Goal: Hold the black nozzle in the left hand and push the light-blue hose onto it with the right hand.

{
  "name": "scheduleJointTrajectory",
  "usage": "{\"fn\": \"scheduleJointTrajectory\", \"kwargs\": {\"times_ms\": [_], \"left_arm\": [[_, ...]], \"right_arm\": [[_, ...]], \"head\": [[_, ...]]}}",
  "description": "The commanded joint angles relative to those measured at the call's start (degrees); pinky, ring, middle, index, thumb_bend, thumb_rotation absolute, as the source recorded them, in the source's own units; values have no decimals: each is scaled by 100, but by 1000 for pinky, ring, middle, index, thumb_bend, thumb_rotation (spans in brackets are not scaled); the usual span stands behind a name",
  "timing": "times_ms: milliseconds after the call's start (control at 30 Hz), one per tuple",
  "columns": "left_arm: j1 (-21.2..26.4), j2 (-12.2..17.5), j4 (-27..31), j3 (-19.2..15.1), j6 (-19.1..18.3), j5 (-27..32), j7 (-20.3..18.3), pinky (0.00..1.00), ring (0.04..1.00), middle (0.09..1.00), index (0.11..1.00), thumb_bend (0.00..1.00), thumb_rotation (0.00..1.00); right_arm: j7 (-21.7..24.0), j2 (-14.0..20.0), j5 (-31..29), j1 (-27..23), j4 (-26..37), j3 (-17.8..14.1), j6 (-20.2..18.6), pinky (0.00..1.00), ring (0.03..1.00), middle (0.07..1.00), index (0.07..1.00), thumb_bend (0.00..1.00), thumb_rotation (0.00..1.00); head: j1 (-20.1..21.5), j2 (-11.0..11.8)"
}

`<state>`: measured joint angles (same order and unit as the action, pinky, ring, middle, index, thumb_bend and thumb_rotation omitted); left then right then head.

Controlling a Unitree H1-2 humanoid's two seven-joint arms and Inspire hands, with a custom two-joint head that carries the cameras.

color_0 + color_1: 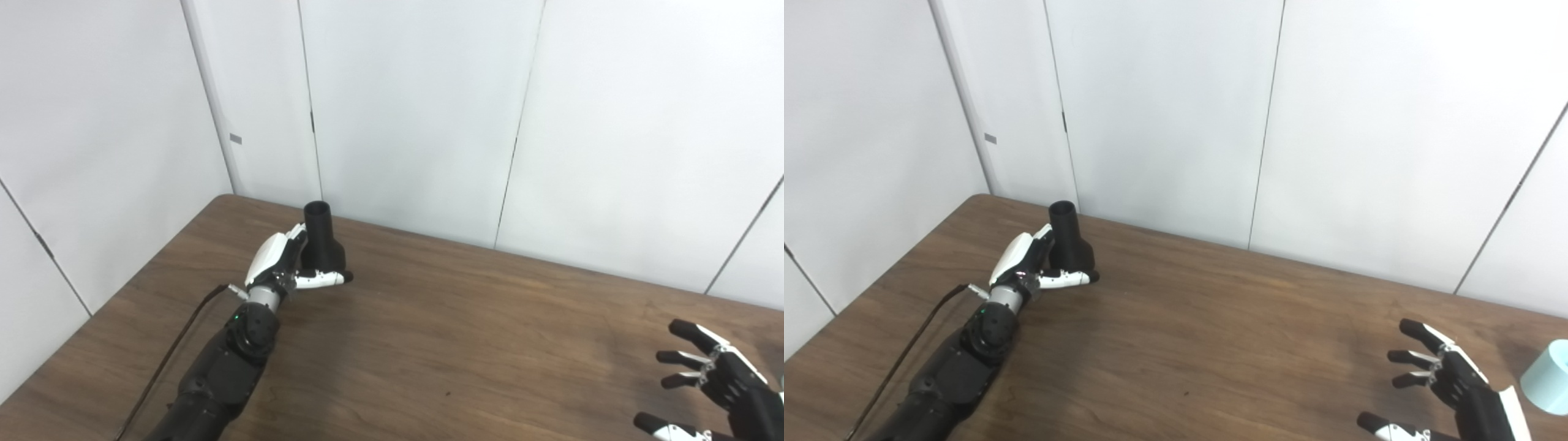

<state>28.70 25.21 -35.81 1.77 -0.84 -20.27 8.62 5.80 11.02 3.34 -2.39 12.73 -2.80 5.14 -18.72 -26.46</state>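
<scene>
The black nozzle [322, 244] stands upright on the wooden table [465, 324] at the back left, narrow end up. My left hand [277, 260] is wrapped around its wide base, fingers behind it and thumb across the front. At the bottom right my right hand [1448, 383] hovers open with fingers spread and holds nothing. The light-blue hose [1547, 377] shows only in the right eye view, as a pale cylinder end at the right edge, just right of the right hand and apart from it.
White wall panels [416, 110] close off the table's far edge and left side. A thin dark cable [174, 346] runs along the table beside my left forearm.
</scene>
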Motion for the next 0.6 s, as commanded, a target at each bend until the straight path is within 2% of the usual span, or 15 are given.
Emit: {"fn": "scheduleJointTrajectory", "kwargs": {"times_ms": [0, 167, 233, 267, 300, 333, 367, 433, 567], "left_arm": [[122, -32, -162, 43, -14, 48, -61, 1000, 1000, 932, 906, 1000, 367], [103, -124, -201, 72, -30, 81, -100, 1000, 954, 849, 814, 984, 318], [115, -161, -313, 94, 71, 43, -4, 1000, 893, 770, 733, 922, 258], [118, -185, -372, 93, 133, 24, 87, 1000, 820, 672, 615, 754, 147], [130, -213, -460, 102, 206, -20, 234, 1000, 769, 616, 540, 617, 93], [145, -232, -550, 135, 248, -102, 410, 1000, 758, 605, 529, 598, 84], [158, -248, -639, 169, 285, -176, 570, 1000, 714, 566, 483, 551, 34], [160, -246, -730, 274, 278, -319, 774, 1000, 694, 537, 465, 529, 8], [153, -254, -859, 393, 217, -402, 971, 1000, 693, 481, 488, 526, 0]], "right_arm": [[-64, 1, -7, -102, 237, -33, 26, 507, 673, 817, 784, 735, 0], [-55, -21, 8, -73, 417, -27, -147, 508, 680, 818, 789, 725, 0], [-65, -32, 8, -65, 468, -31, -195, 508, 678, 815, 790, 720, 0], [-70, -44, -8, -59, 498, -35, -215, 505, 676, 813, 789, 718, 0], [-76, -47, 6, -53, 529, -36, -229, 501, 674, 812, 790, 715, 0], [-75, -49, 5, -47, 559, -37, -241, 501, 674, 812, 790, 715, 0], [-71, -50, -3, -42, 585, -39, -248, 499, 675, 815, 792, 710, 0], [-60, -49, -30, -27, 646, -49, -281, 494, 674, 817, 793, 703, 0], [-46, -42, -76, -7, 728, -65, -365, 498, 678, 819, 793, 695, 0]], "head": [[-5, -2], [13, -58], [23, -74], [36, -95], [40, -101], [44, -109], [46, -121], [35, -147], [24, -173]]}}
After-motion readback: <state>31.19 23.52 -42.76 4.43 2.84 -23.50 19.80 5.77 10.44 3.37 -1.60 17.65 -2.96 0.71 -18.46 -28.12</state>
